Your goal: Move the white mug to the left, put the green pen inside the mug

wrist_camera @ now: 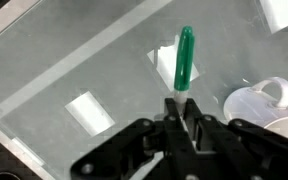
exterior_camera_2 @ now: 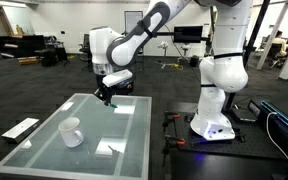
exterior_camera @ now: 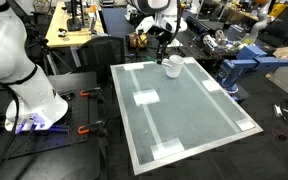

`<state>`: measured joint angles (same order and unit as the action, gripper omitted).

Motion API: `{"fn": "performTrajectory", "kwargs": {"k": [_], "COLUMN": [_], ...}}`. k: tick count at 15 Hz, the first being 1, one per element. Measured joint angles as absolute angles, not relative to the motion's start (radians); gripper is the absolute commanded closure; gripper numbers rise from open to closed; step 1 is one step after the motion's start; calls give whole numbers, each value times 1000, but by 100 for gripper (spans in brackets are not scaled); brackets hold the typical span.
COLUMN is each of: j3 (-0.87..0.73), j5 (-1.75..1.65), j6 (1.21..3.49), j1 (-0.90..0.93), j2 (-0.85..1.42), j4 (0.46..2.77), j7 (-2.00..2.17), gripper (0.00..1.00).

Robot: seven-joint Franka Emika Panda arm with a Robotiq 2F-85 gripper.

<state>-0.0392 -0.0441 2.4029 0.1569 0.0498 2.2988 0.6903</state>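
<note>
The white mug [exterior_camera: 172,68] stands on the glass table near its far edge; it also shows in an exterior view [exterior_camera_2: 72,131] and at the right of the wrist view [wrist_camera: 264,108]. My gripper [wrist_camera: 184,105] is shut on the green pen [wrist_camera: 185,58], which sticks out past the fingertips. In both exterior views the gripper [exterior_camera: 161,42] [exterior_camera_2: 106,96] hangs above the table, beside the mug and clear of it. The pen is small but can be made out in an exterior view.
The glass table [exterior_camera: 184,115] carries flat white tape patches [exterior_camera: 144,97] [wrist_camera: 89,110]. A blue object [exterior_camera: 236,70] and clutter stand past the table's edge. The robot base [exterior_camera_2: 214,120] stands on a black plate on a raised bench beside the table.
</note>
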Motion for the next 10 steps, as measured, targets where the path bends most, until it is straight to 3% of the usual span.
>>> {"fn": "performTrajectory", "kwargs": {"k": [10], "j3": [-9], "j5": [146], "j6": [2434], "j1": [105], "j2": [48], "j4": [2291], "j7": [342], "gripper": [97]}}
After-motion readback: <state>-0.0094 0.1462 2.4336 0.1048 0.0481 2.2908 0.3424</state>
